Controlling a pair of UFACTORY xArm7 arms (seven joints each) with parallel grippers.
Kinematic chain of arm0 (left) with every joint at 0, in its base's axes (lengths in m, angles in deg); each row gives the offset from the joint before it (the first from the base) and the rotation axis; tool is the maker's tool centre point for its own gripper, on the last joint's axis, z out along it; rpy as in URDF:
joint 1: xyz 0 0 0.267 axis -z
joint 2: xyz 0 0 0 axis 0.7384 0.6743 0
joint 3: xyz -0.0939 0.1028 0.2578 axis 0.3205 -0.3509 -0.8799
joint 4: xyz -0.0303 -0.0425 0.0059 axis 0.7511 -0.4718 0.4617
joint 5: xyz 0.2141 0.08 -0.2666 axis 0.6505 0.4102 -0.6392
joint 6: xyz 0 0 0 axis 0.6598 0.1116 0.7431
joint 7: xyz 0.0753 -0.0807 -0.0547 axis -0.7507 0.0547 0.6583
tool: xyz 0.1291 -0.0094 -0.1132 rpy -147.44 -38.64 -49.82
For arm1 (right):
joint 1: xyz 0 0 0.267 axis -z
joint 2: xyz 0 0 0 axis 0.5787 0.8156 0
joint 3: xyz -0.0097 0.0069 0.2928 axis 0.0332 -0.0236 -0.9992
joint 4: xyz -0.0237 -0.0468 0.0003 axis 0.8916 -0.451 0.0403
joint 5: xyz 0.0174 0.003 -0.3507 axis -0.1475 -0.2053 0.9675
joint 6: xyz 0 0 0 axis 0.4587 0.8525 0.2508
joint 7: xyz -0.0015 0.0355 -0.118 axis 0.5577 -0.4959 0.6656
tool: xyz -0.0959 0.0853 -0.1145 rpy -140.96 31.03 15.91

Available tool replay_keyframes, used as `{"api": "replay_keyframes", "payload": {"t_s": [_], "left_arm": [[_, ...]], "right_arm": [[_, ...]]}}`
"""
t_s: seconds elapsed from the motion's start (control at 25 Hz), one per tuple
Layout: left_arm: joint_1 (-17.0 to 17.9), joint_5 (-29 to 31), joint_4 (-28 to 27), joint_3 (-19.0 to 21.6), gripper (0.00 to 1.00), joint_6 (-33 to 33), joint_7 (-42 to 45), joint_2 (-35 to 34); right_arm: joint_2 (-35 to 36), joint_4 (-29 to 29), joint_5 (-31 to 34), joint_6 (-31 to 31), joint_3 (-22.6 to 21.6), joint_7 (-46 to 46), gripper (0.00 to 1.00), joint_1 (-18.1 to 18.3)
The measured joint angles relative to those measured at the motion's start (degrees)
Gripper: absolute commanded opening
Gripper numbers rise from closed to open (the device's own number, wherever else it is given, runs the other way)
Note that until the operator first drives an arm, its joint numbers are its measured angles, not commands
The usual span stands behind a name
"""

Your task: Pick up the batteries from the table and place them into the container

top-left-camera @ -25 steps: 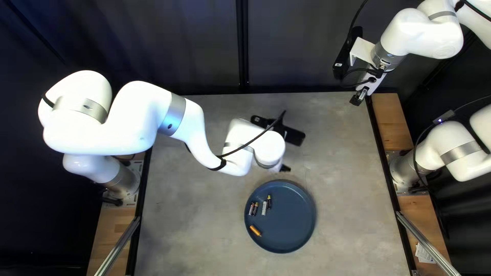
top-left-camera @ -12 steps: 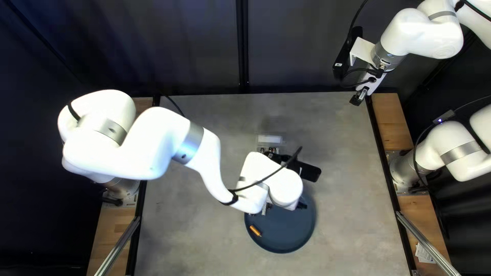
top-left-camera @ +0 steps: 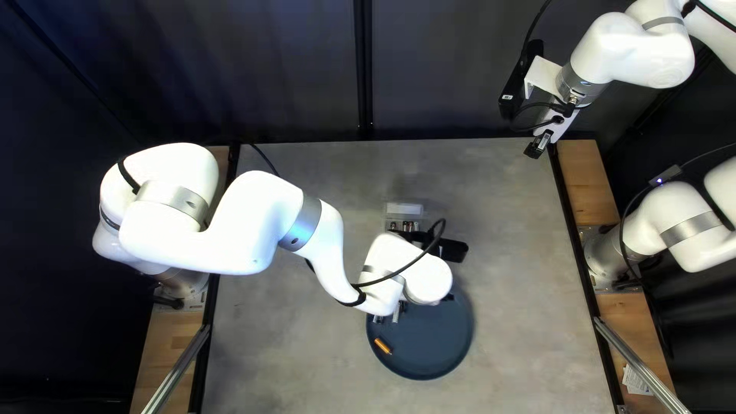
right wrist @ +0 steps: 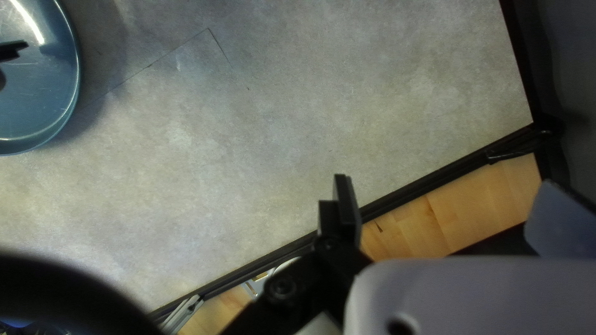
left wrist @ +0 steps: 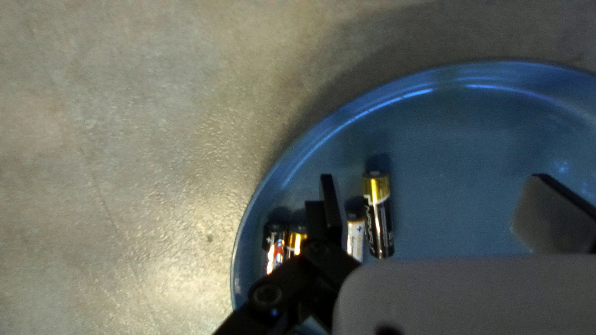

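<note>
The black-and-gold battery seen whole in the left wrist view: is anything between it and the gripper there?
One thing stands between the left gripper and the black-and-gold battery. A paler battery lies close beside it, on the nearer finger's side, and could get in the way as the open fingers close.

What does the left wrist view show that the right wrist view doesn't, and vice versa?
Only the left wrist view: four batteries, lying on the plate.
Only the right wrist view: the right gripper, open; a black rail along the table's edge; the wooden strip beyond it.
Both: part of the plate, the grey table and the left gripper, just a dark portion in the right wrist view.
</note>
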Motion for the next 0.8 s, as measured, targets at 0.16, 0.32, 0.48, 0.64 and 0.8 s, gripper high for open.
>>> {"api": "replay_keyframes", "payload": {"t_s": [0.16,0.32,0.48,0.64,0.8], "left_arm": [[-0.28,0.03,1.01,-0.19,1.0,-2.24,0.39,0.23],[-1.0,-0.29,2.26,-0.29,1.0,-4.2,0.36,0.3],[-1.67,-0.83,2.49,-0.18,1.0,-4.94,-0.08,0.29],[-2.19,-1.35,2.26,0.0,0.99,-5.32,-0.54,0.66],[-2.75,-1.89,2.87,0.14,0.03,-5.97,-0.81,0.69]], "right_arm": [[0.0,0.0,0.0,0.0,0.0,0.0,1.0,0.0],[0.0,0.0,0.0,0.0,0.0,0.0,1.0,0.0],[0.0,0.0,0.0,0.0,0.0,0.0,1.0,0.0],[0.0,0.0,0.0,0.0,0.0,0.0,1.0,0.0],[0.0,0.0,0.0,0.0,0.0,0.0,1.0,0.0]]}}
